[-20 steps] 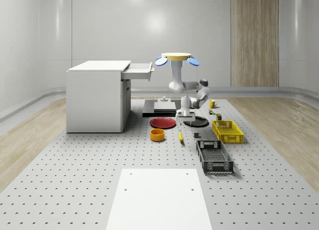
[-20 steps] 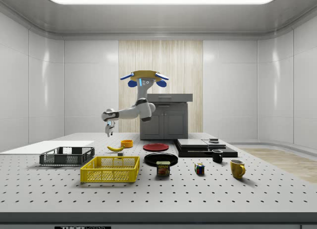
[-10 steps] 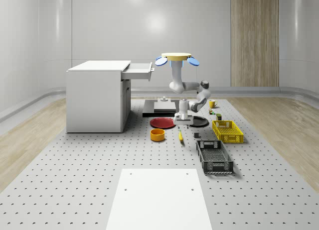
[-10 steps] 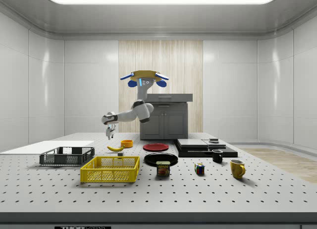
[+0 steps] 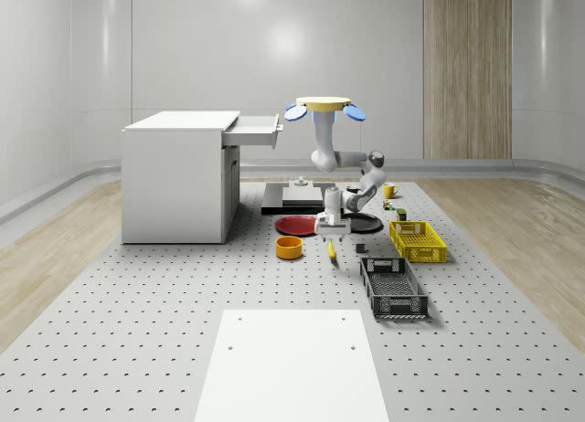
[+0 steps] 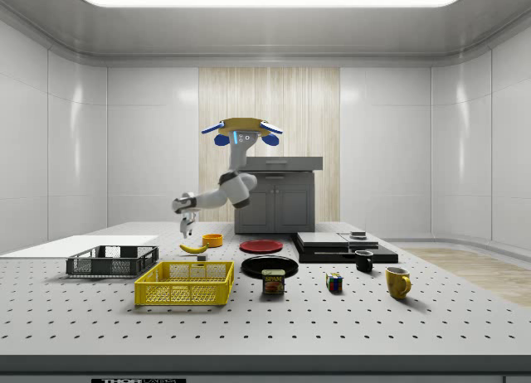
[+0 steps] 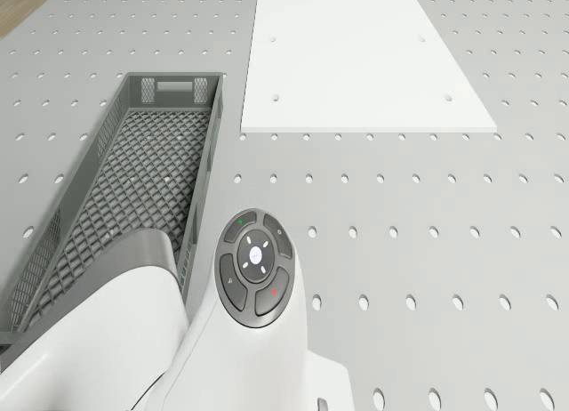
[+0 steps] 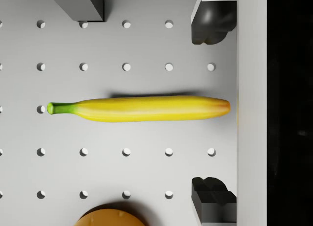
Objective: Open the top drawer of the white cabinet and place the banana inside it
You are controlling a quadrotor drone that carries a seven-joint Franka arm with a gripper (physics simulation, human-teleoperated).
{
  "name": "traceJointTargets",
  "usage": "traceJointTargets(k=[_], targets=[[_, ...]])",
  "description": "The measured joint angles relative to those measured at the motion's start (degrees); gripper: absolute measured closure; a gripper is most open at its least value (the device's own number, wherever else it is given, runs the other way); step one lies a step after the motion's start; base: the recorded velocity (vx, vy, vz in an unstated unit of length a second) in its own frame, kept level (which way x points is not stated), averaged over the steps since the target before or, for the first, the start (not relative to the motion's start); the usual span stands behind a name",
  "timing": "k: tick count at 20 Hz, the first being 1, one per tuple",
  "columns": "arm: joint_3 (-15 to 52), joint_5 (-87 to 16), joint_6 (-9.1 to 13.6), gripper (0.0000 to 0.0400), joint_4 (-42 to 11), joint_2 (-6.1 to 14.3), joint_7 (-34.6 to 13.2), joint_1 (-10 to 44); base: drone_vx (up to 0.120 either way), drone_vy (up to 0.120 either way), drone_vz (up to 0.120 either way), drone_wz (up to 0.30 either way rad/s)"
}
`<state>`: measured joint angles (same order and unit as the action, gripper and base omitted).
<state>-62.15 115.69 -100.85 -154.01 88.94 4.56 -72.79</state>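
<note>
The yellow banana lies flat on the perforated table, its green stem pointing away from the fingers in the wrist view. My gripper hangs a short way above it, pointing down and open, with one finger on each side of the banana's blunt end. The drone hovers above the red plate and black plate, beside the white cabinet. The cabinet's top drawer stands pulled out.
An orange bowl sits close beside the banana. A red plate, black plate and black platform lie behind. A yellow basket and grey basket stand at the whole-scene view's right; a white sheet lies in front.
The arm has moved the gripper down to just above the banana. The drone has kept its place.
</note>
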Motion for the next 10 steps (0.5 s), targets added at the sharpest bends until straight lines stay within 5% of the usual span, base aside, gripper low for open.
traceJointTargets(k=[10], targets=[[6.71, 6.64, -1.97, 0.0, 1.56, -1.54, -0.18, 0.42, 0.0, 0.0, 0.0, 0.0]])
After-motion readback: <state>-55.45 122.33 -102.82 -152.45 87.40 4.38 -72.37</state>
